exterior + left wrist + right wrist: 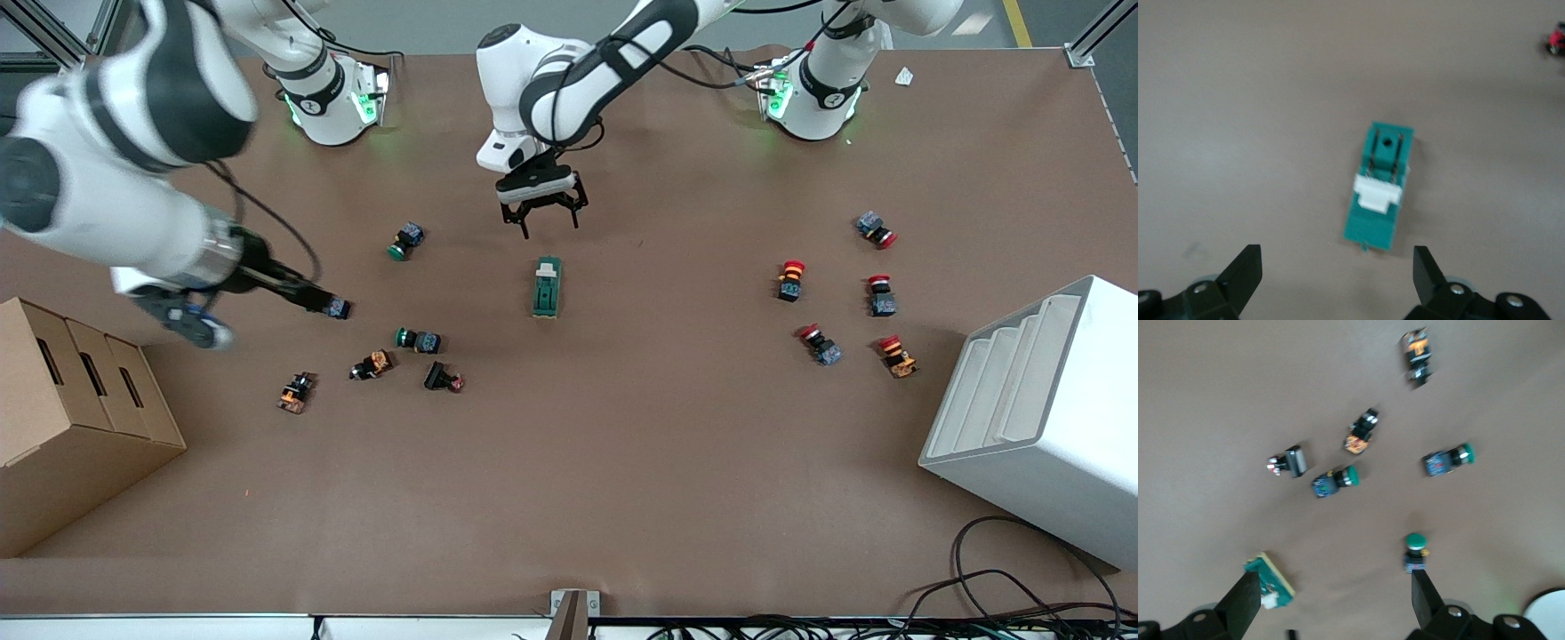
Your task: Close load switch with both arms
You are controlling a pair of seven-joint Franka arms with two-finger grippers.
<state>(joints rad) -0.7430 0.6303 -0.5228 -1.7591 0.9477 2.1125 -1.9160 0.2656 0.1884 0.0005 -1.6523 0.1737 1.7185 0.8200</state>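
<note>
The load switch (547, 286), a dark green oblong block with a white lever, lies flat at the middle of the table. My left gripper (542, 216) hangs open and empty over the bare table just beside the switch's lever end. In the left wrist view the switch (1379, 190) lies ahead of the open gripper (1337, 275), apart from the fingers. My right gripper (307, 293) is open and empty, held high over the group of green and orange push buttons toward the right arm's end. In the right wrist view (1331, 600) the switch (1269, 587) shows beside one finger.
Several push buttons (418, 340) lie toward the right arm's end, and several red-capped ones (791, 280) toward the left arm's end. A cardboard box (80, 418) stands at the right arm's end and a white rack (1040, 418) at the left arm's end.
</note>
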